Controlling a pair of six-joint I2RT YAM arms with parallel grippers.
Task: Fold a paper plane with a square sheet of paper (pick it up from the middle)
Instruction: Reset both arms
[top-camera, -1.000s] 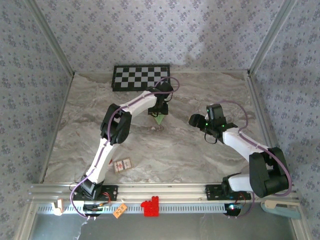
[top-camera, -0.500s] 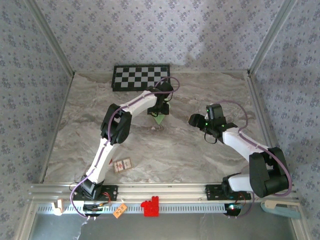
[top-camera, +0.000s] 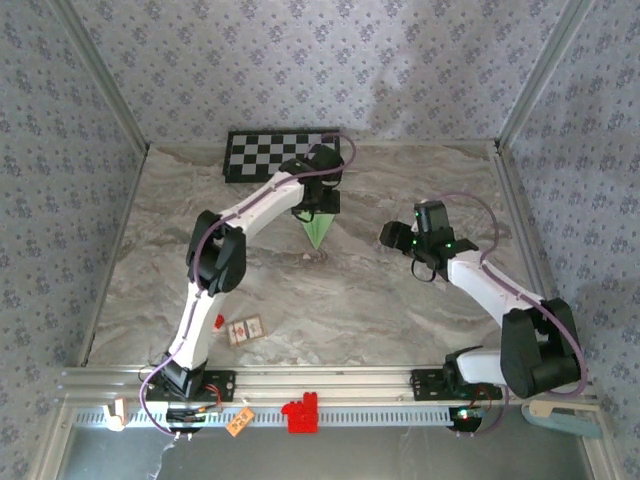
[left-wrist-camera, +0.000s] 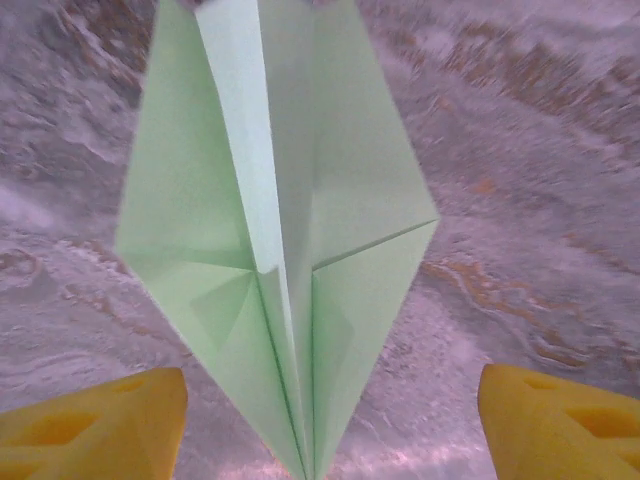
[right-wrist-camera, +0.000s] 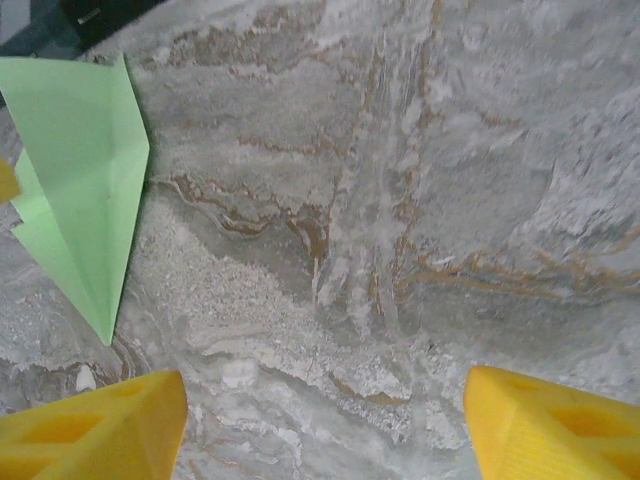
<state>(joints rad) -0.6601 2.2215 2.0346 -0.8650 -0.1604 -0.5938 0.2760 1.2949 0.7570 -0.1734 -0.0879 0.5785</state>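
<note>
Green paper plane (left-wrist-camera: 330, 200) shows creases at left wrist, a sliver overhead.

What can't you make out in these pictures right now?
- Paper plane: an end cut off by the top edge, left wrist view; its wide end under the left gripper, top view.
- Plane's left side: cut by the left edge, right wrist view.
- Small card: print too small to read, top view.

The plane (left-wrist-camera: 280, 230) is thin matt paper, sharply creased. The table (right-wrist-camera: 420, 180) looks like matt grey stone with brown veins, grainy in patches. The left fingers (left-wrist-camera: 90, 425) are matt yellow plastic. The rail (top-camera: 330, 378) is pale bare metal
</note>
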